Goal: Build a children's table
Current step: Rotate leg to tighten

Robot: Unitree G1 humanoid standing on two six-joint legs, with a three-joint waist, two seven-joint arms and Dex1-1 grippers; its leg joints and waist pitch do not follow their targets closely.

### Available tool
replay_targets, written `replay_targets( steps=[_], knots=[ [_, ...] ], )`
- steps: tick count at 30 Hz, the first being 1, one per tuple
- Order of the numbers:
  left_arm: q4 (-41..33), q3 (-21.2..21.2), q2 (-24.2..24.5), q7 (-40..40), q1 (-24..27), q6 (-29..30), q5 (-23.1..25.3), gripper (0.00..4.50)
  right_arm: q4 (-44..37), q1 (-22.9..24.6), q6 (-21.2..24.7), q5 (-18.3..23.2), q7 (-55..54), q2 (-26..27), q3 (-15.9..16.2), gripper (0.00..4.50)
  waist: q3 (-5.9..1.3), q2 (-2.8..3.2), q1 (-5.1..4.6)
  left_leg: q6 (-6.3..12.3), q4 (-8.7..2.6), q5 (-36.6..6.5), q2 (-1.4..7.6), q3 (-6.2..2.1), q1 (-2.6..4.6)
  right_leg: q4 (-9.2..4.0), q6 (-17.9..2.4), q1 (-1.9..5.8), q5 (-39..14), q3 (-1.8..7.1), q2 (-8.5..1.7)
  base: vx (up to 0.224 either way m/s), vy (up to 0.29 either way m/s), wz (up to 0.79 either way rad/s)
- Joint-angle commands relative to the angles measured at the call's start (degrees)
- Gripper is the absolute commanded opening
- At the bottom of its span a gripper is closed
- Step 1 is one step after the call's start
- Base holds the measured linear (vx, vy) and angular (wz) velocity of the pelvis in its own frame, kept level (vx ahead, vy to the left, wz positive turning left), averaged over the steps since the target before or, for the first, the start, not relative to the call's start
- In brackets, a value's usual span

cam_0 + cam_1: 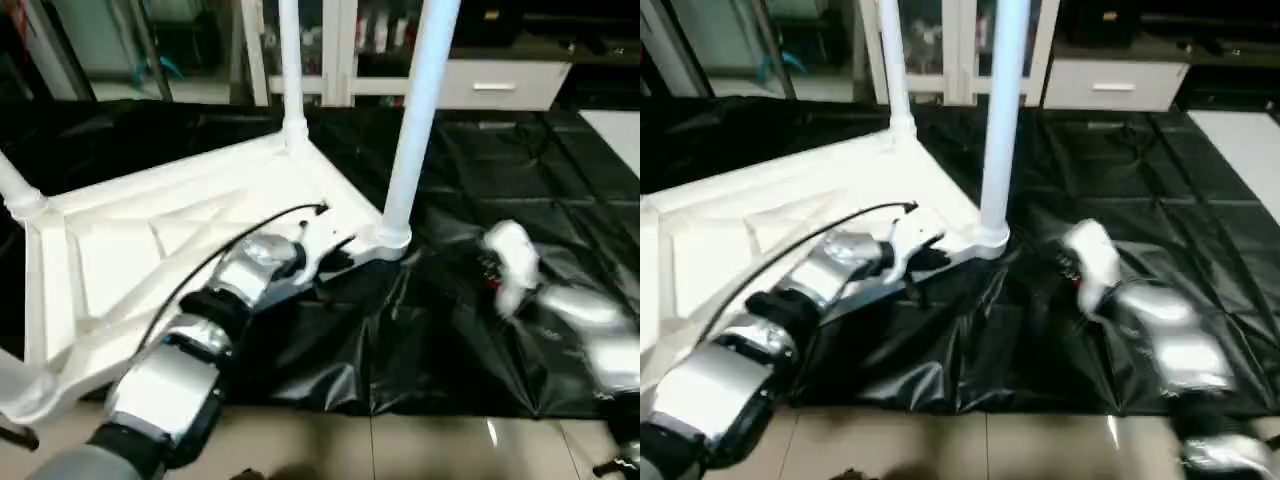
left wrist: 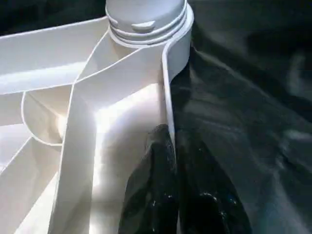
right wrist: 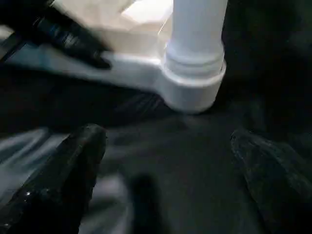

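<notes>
White plastic children's table (image 1: 150, 240) lies upside-down, left-centre of frame, on black-draped desk (image 1: 520, 180), legs up. Left pincer (image 2: 175, 195) clamped on its rim nr corner socket. Right pincer (image 3: 165, 180), lower right, spread wide, holding nothing.

The white children's table (image 1: 170, 250) is being shown upside down on the black-draped tabletop (image 1: 520, 170), its X-ribbed underside facing up. Tapered tube legs are being seen upright in corner sockets, the nearest leg (image 1: 415, 120) seated in its round socket (image 2: 146, 24).
</notes>
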Motion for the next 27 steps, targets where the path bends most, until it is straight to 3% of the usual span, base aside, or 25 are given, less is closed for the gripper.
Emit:
replay_targets(
  steps=[1,2,3,4,5,8,15,17,20,22,26,27],
  knots=[
    [0.0,-3.8,0.6,-5.4,2.1,0.4,1.9,0.00,-1.3,-0.3,1.2,0.9,2.7,-1.2,-0.6,4.46,-3.43,-1.08,0.48,6.19,-3.56,-12.8,0.71,0.46,0.32,-3.97,-15.4,3.44,-9.4,1.25,-1.49,0.000,0.000,0.00],
    [-0.4,-4.3,1.0,-6.7,2.5,0.6,2.1,0.00,-0.6,-0.7,1.3,0.9,3.3,-1.8,-1.0,4.46,-3.38,-1.57,0.46,6.08,-3.56,-12.8,0.72,0.53,0.33,-4.09,-15.3,3.41,-10.1,1.29,-1.50,0.000,0.000,0.00],
    [-1.1,-4.8,1.5,-8.2,2.9,0.6,2.2,0.00,-0.3,-1.1,1.9,1.4,3.9,-2.5,-1.4,4.46,-3.37,-1.27,0.60,5.71,-3.69,-13.0,0.80,0.44,0.38,-4.07,-15.2,3.42,-11.4,1.31,-1.62,0.000,0.000,0.00],
    [-1.7,-5.0,1.8,-9.1,3.3,0.7,2.2,0.00,-0.2,-1.2,2.4,1.9,4.4,-3.0,-1.7,4.46,-3.29,-1.51,0.58,5.67,-3.71,-13.0,0.78,0.49,0.36,-4.18,-15.0,3.34,-11.9,1.31,-1.55,0.000,0.000,0.00],
    [-2.5,-5.2,2.1,-10.2,3.6,1.2,2.2,0.00,-0.5,-1.4,2.8,2.3,5.6,-3.7,-1.4,4.46,-3.36,-1.21,0.85,5.46,-3.74,-13.3,0.94,0.49,0.74,-4.19,-15.2,3.11,-12.2,1.36,-1.58,0.000,0.000,0.00],
    [-4.4,-6.2,3.0,-13.1,4.5,1.8,2.6,0.00,-0.2,-3.1,2.2,2.3,8.1,-3.7,-0.3,4.46,-3.52,-1.53,1.31,5.66,-3.64,-11.5,0.96,0.46,0.48,-3.74,-15.3,3.23,-9.9,1.33,-1.58,0.000,0.000,0.00],
    [-8.7,-7.8,4.3,-18.5,6.1,2.7,2.2,0.00,1.6,-7.0,-0.6,-0.9,7.8,-0.3,2.8,4.46,-3.85,-1.10,1.85,6.15,-3.27,-8.0,0.83,0.54,0.52,-2.93,-16.6,3.16,-4.3,1.27,-1.42,0.000,0.000,0.00],
    [-10.1,-8.4,4.7,-19.6,6.6,2.7,2.4,0.00,3.9,-9.3,-1.8,-2.7,7.3,1.9,4.5,4.46,-3.89,-0.51,1.84,5.64,-3.31,-8.6,0.83,0.55,0.61,-2.94,-16.9,3.06,-4.5,1.23,-1.44,0.000,0.000,0.00],
    [-10.8,-8.5,4.9,-20.0,6.9,2.9,2.5,0.00,6.0,-10.6,-2.8,-3.8,6.0,3.4,5.2,4.46,-3.91,-0.55,1.88,4.61,-3.43,-9.9,0.95,0.61,0.90,-2.92,-17.0,2.98,-4.3,1.31,-1.37,0.000,0.000,0.00],
    [-10.4,-8.5,4.6,-19.6,6.7,2.7,2.8,0.00,8.8,-12.0,-4.7,-5.5,4.2,5.5,6.1,4.46,-3.94,-0.15,1.74,3.92,-3.48,-10.3,0.84,0.53,0.79,-2.80,-16.9,3.06,-4.0,1.27,-1.38,0.000,0.000,0.00],
    [-10.7,-8.7,4.4,-19.4,6.9,3.1,3.0,0.00,11.1,-13.1,-5.9,-6.8,2.9,6.9,6.9,4.46,-3.98,-0.43,1.63,3.37,-3.54,-11.2,0.76,0.54,0.81,-2.83,-16.7,3.25,-3.4,1.28,-1.33,0.000,0.000,0.00],
    [-11.1,-9.0,4.4,-19.5,7.1,3.4,3.1,0.00,12.3,-13.6,-6.4,-7.6,2.1,7.5,7.3,4.29,-4.03,-0.25,1.63,3.43,-3.50,-10.7,0.69,0.51,0.73,-2.73,-16.7,3.31,-2.8,1.22,-1.34,0.000,0.000,0.00]
  ],
)
